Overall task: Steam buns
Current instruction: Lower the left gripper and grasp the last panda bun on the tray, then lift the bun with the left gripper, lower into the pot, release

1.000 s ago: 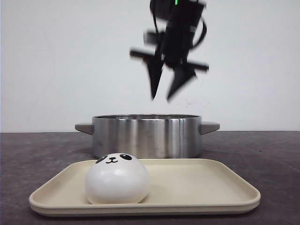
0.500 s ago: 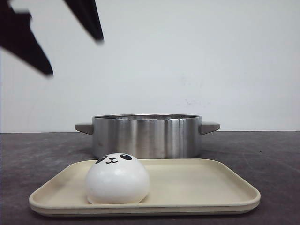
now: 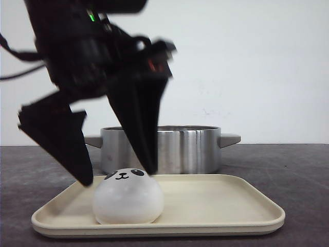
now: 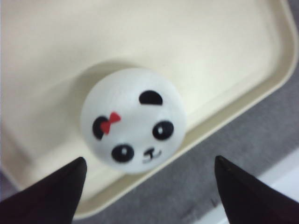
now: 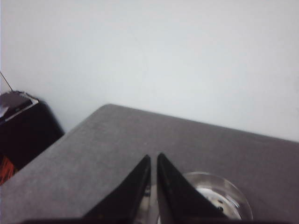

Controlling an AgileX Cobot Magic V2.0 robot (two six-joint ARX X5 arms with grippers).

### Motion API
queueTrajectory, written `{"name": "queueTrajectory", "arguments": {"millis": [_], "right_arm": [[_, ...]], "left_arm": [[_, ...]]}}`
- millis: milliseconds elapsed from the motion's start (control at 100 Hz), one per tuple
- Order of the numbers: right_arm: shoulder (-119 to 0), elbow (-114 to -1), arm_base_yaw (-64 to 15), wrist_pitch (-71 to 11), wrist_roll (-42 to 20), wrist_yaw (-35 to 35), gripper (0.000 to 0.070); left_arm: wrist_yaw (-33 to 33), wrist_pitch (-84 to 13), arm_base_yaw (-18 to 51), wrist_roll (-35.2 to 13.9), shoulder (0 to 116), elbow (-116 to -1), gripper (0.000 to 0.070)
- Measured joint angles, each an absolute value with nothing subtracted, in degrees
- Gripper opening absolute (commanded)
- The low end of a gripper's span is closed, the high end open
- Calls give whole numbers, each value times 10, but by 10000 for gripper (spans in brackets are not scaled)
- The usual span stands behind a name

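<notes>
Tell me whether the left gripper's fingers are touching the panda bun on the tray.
Apart. In the left wrist view the open left gripper shows both fingertips clear of the panda bun, with cream tray and grey table visible between them.

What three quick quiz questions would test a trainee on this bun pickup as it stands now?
1. True or false: the left claw is shut on the bun.
2. What does the bun sit on? A) the grey table B) the cream tray C) inside the steel pot
3. What red mark does the left wrist view show on the bun?

Key:
1. False; the fingers stand wide open, one on each side above it.
2. B
3. A small red bow by one ear.
</notes>
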State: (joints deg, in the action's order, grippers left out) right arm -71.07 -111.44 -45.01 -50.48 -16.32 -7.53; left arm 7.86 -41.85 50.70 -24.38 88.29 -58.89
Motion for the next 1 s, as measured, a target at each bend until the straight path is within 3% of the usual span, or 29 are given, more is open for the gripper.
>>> {"name": "queueTrajectory", "arguments": {"millis": [630,690,750,760,900,1000], "right_arm": [[-707,-1114,-451,-547,-174,-75,17],[-707,-1114,-451,-547,-174,-75,17],[-707,-1114,-451,-548,-174,-75,17],[-707,-1114,-451,-548,-174,-75,17],[-707,-1114,-451,-551,-174,-75,17],[-707,-1114,-451,-552,-174,-75,17]], "left_arm": [[28,-379,507,-249,949,-589,500],[25,-378,507,-249,949,-589,426],[15,-376,507,-249,949,-589,295],[14,-377,507,-249,949,-589,245],[-4,-376,507,-248,949,-589,0],[-11,-374,507,-244,949,-589,0]]}}
